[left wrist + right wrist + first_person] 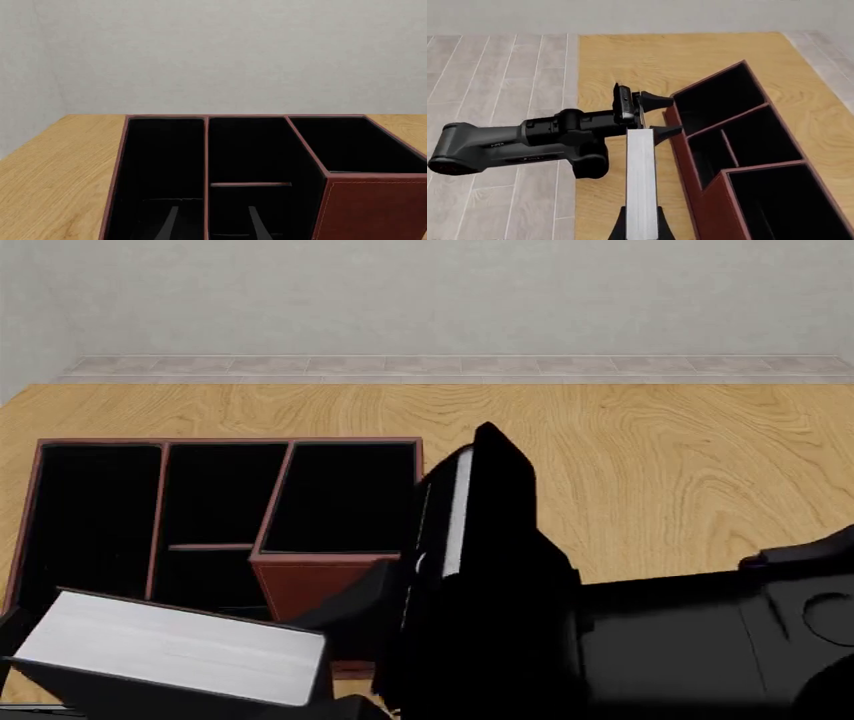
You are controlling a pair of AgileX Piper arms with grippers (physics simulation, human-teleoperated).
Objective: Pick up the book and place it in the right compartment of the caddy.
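Three views, each partial. The front and right wrist views show the book [470, 510] against the caddy [340, 580]: black covers, white page edges facing the camera, held clear of the desk [667, 470] just in front of the caddy and not inside it. Only the right wrist view shows the grip itself: the right pincer [640, 222] is clamped on the near end of the book [640, 175], one finger on each cover, the white page block running straight away along the fingers (long axis in line with the pincer). That view also shows the left arm [527, 142] lying level over the desk's edge, its pincer [654, 115] at the caddy's [740, 165] end wall, fingers parted. The left wrist view looks into the caddy [373, 210] from its near end: narrow long section, two small middle sections, then the tall right compartment [353, 145]; the left pincer [213, 222] shows two spread fingertips, holding nothing. In the front view the book is held lengthwise across the view, roughly level, pointing left from the pincer. Right arm [707, 640] enters low from the right.
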